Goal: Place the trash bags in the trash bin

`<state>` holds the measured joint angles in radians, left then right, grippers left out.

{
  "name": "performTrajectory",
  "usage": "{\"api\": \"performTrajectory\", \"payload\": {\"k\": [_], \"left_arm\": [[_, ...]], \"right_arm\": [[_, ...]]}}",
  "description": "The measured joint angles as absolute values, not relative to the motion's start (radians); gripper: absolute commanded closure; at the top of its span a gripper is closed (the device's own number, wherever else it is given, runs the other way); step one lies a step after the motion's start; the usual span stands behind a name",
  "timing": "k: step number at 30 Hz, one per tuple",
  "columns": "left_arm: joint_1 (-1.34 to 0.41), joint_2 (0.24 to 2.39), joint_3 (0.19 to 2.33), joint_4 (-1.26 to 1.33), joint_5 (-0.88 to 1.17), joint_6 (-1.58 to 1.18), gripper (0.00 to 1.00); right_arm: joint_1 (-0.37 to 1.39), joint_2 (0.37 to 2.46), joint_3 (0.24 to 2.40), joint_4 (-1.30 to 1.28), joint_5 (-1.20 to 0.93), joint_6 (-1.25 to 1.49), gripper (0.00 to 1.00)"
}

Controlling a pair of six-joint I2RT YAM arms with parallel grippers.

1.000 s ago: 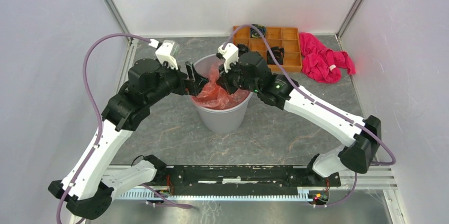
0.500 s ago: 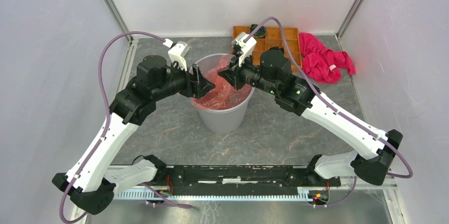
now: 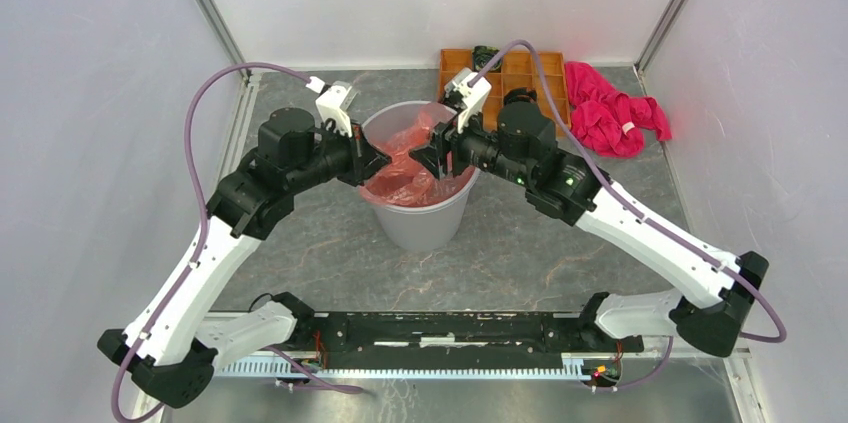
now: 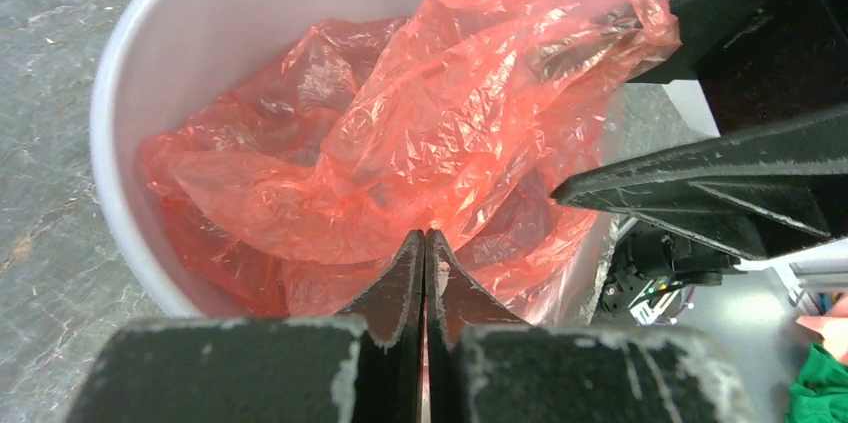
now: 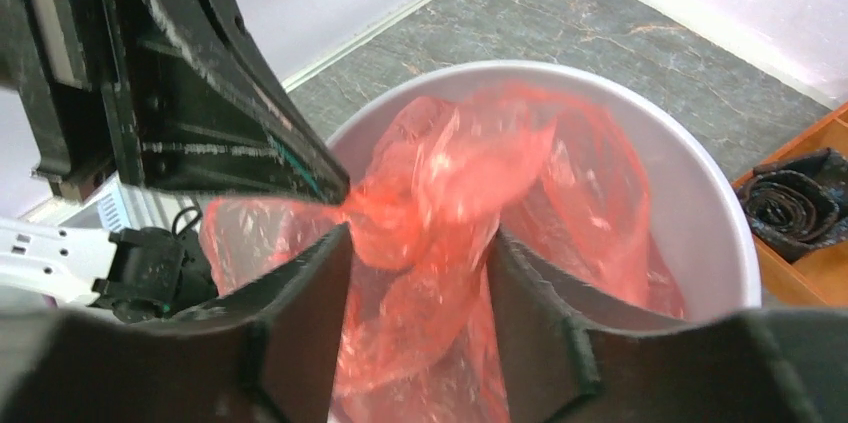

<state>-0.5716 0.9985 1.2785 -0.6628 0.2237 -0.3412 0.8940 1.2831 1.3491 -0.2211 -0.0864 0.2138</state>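
The light-grey trash bin (image 3: 420, 225) stands mid-table, with the crinkly red-orange trash bag (image 3: 405, 179) bunched inside it and spilling over the near rim. My left gripper (image 3: 378, 161) is at the bin's left rim, shut on a fold of the bag. In the left wrist view its fingers (image 4: 425, 240) are pressed together against the film (image 4: 420, 123). The right wrist view shows the bag (image 5: 450, 173) drawn to a point at that tip. My right gripper (image 3: 432, 158) hangs over the bin's right side, open (image 5: 420, 235), with loose bag film between its fingers.
An orange-brown compartment tray (image 3: 545, 93) holding black items (image 5: 790, 203) sits behind the bin on the right. A magenta-pink cloth (image 3: 610, 113) lies beside the tray. White walls and metal posts enclose the table.
My left gripper has closed on the bag at the left rim. My right gripper has opened, letting go of the bag, and has drawn back slightly to the right.
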Motion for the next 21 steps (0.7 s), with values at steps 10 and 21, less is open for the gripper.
{"api": "performTrajectory", "payload": {"k": [10, 21], "left_arm": [[-0.572, 0.851, 1.233, -0.611, 0.096, -0.342, 0.98], [-0.572, 0.783, 1.192, -0.599, -0.018, -0.407, 0.84]], "right_arm": [[0.894, 1.171, 1.256, -0.214, -0.049, 0.223, 0.28], [0.894, 1.227, 1.242, -0.163, 0.006, 0.250, 0.98]]}}
